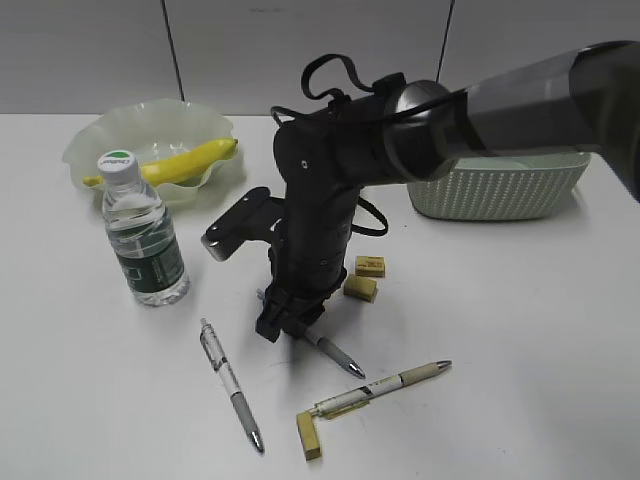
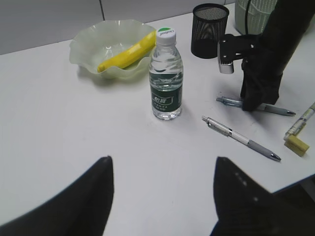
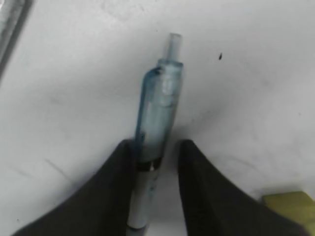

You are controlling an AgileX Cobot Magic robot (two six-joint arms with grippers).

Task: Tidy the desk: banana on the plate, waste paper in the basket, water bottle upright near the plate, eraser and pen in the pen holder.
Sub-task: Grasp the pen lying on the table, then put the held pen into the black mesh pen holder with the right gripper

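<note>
My right gripper (image 1: 285, 325) (image 3: 156, 147) is down on the desk (image 1: 520, 330) and straddles a clear blue pen (image 3: 160, 103) (image 1: 335, 355). Its left finger touches the pen and a gap shows at the right finger. My left gripper (image 2: 162, 164) is open and empty above bare desk. The banana (image 1: 190, 160) lies in the plate (image 1: 110, 130). The water bottle (image 1: 143, 240) stands upright in front of the plate. The pen holder (image 2: 210, 30) stands behind my right arm. The basket (image 1: 500, 190) is at the back right. No waste paper shows.
Two more pens (image 1: 232, 385) (image 1: 385, 388) lie at the front of the desk. Yellow erasers lie near them: two (image 1: 370, 266) (image 1: 361, 288) beside my right arm and one (image 1: 309, 436) at the front. One eraser (image 3: 290, 201) also shows in the right wrist view.
</note>
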